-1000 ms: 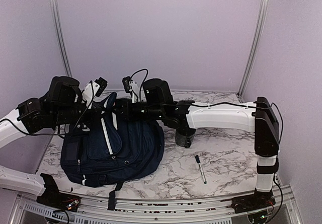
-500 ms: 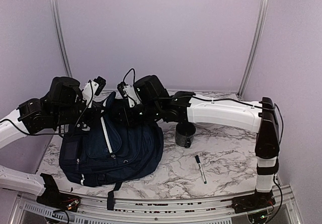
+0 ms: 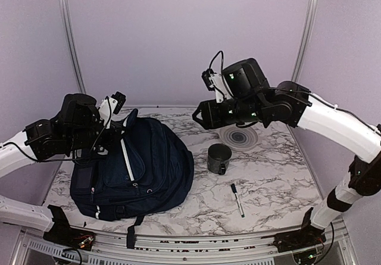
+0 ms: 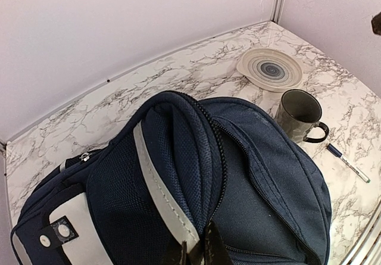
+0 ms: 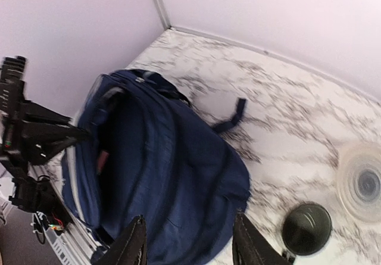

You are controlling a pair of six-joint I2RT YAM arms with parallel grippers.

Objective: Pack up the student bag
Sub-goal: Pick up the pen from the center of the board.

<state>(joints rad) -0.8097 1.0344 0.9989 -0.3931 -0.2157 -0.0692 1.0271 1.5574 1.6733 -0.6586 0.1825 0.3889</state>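
Our left gripper (image 4: 196, 250) is pinched shut on the rim of the student bag (image 3: 149, 167), which lies at centre left of the top view; our right gripper (image 5: 189, 223) hangs upper right, fingers apart, empty. We should hold that rim high and taut while the right goes for the mug (image 3: 219, 158) or pen (image 3: 237, 200).

Lilac walls (image 3: 190, 39) enclose a white marble table (image 3: 268, 199); metal posts (image 3: 66, 33) stand at 11 and 1 o'clock, a rail (image 3: 208, 242) at 6. Even light.
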